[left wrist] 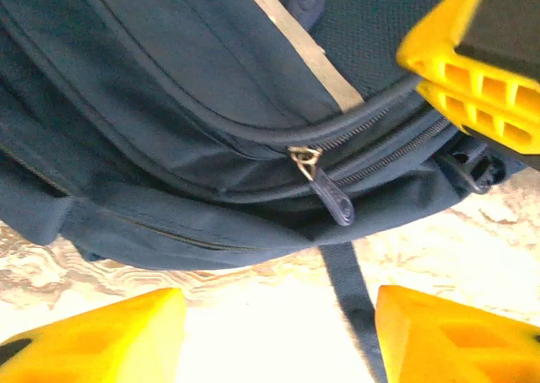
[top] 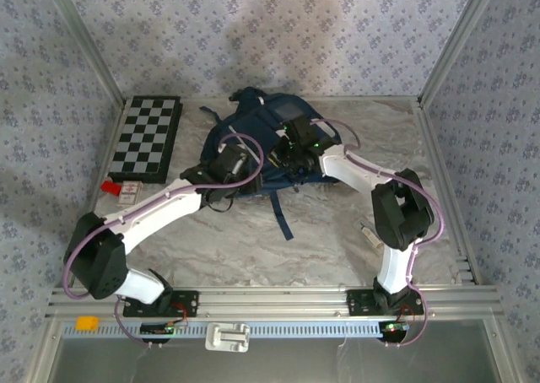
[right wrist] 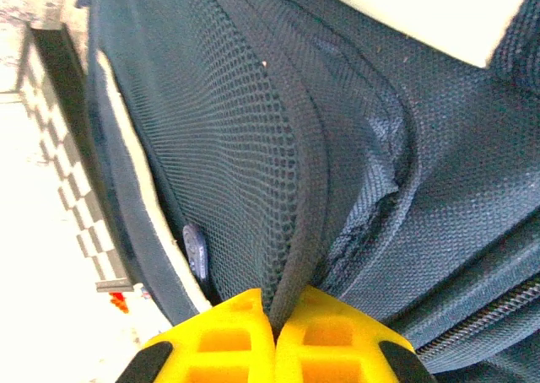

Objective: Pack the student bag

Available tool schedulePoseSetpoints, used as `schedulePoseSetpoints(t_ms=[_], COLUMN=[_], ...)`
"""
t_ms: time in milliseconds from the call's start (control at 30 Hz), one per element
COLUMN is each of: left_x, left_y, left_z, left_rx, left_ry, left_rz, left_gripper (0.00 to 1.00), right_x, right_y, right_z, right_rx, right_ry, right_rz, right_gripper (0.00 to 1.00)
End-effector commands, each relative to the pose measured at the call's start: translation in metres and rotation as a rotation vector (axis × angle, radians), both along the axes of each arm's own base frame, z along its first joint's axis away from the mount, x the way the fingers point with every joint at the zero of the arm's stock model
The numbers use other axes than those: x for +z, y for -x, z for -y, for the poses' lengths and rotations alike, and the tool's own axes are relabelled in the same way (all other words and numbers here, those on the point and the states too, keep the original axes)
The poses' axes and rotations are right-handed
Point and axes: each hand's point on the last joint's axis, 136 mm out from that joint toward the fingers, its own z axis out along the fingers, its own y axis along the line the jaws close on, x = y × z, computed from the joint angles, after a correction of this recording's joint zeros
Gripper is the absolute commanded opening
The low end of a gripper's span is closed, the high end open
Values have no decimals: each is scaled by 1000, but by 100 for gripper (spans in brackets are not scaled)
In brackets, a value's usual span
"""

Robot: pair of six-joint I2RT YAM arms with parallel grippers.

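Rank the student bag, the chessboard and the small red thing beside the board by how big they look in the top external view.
1. student bag: largest, even with the arms covering part of it.
2. chessboard: clearly smaller.
3. red thing: by far the smallest.

No text, brand, number or sign can be read in any view. Any marking on the zipper pull (left wrist: 336,202) of the bag (left wrist: 169,105) is too blurred to read. The small oval tab (right wrist: 196,250) beside the bag's pale stripe is also too small to make out.
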Motion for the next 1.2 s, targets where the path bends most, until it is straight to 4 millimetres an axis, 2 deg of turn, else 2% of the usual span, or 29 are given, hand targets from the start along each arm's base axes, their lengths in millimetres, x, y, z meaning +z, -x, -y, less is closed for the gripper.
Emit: schedulePoseSetpoints(t_ms=[0, 167, 367, 467, 767, 967, 1167], left_x=[12, 18, 8, 4, -18, -21, -16], left_y=[-11, -19, -23, -26, -44, -56, -64], left_z=[3, 14, 31, 39, 39, 36, 35], left_rx=[78, 134, 153, 149, 237, 270, 237], left_ry=[-15, 11, 37, 62, 14, 47, 45], left_rz=[36, 65, 11, 4, -35, -29, 4], left_gripper=[65, 73, 60, 59, 50, 35, 19], right_x=[64, 71, 67, 64, 60, 57, 57], right_y=[-10, -9, -9, -9, -9, -8, -8], right_z=[-5, -4, -3, -3, -7, -10, -12], right_rx=[-13, -12, -6, -6, 2, 6, 14], right_ry=[-138, -174, -174, -176, -189, -192, -189], right_rz=[141, 150, 141, 142, 138, 134, 139], right_gripper=[0, 0, 0, 0, 0, 0, 0])
